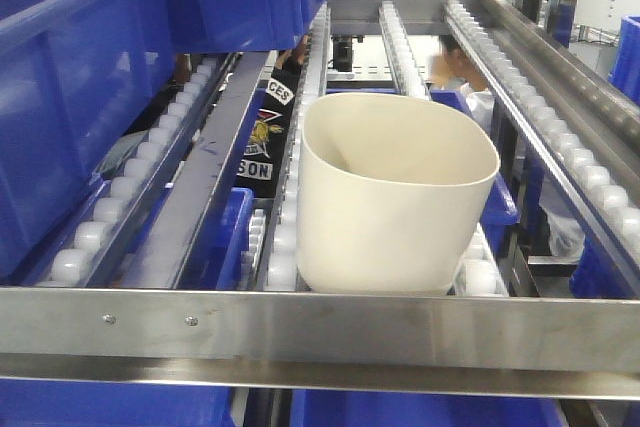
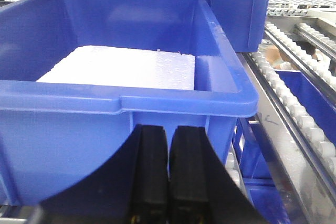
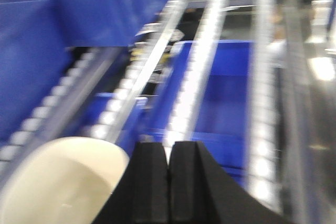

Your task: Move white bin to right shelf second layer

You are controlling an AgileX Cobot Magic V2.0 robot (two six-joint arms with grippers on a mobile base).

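While the left side of the front view is filled by blue crates (image 1: 90, 77) sitting on the roller tracks, the white bin (image 1: 395, 197) stands upright right of centre on the right shelf second layer (image 1: 300, 322), its base resting on the white rollers (image 1: 282, 247) just behind the riveted steel front rail. Bin is empty, open top up, leaning a little to one side. More blue crates (image 1: 470, 107) show below and behind it through the tracks. Neither hand shows in the front view. Left wrist view: left hand (image 2: 168, 166) has its two black fingers (image 2: 149, 171) pressed together with nothing between them, closed, pointing at the wall of a blue crate (image 2: 105, 145) just ahead; that crate holds a white foam block (image 2: 126, 69). No bin in this view. Right wrist view is blurred: right hand (image 3: 169, 182) also has its black fingers (image 3: 152, 182) closed against each other, gripping nothing. The white bin (image 3: 63, 182) sits at lower left of that hand, its rim just beside the left finger, not held; whether it touches the finger cannot be told through the blur. Roller tracks (image 3: 197, 87) and a blue crate (image 3: 220, 93) run ahead.
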